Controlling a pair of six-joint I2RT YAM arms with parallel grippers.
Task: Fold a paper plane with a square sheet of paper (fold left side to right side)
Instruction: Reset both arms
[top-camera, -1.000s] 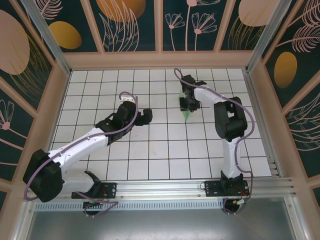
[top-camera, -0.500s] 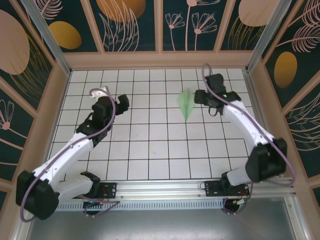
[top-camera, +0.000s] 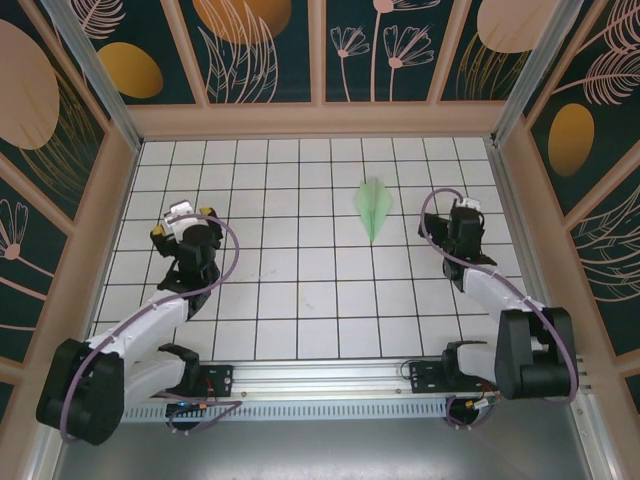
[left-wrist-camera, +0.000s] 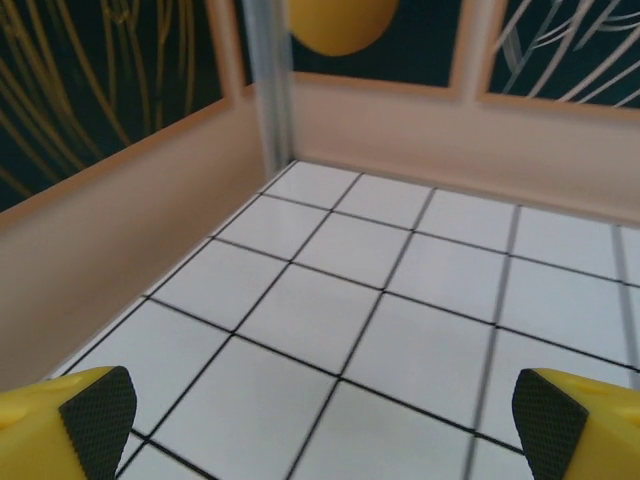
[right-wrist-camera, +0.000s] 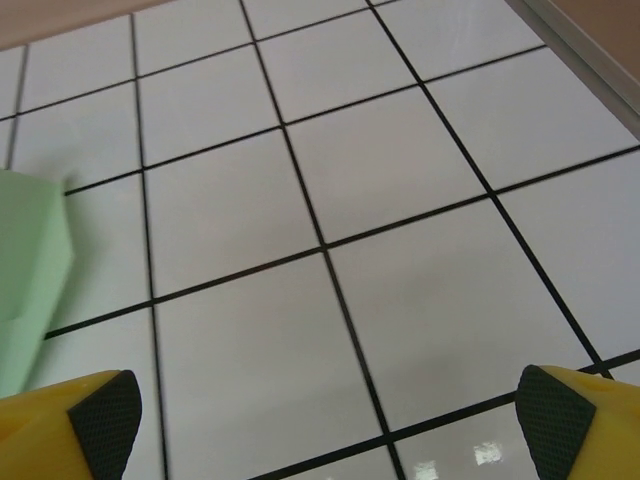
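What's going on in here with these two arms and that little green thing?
Two robot arms are working on folding a paper plane. The paper plane lies already folded on the white tiled table, toward the far side. Nothing is holding it: the left pincer and the right pincer are both open and empty, each off to its own side. The right one is nearer the plane.
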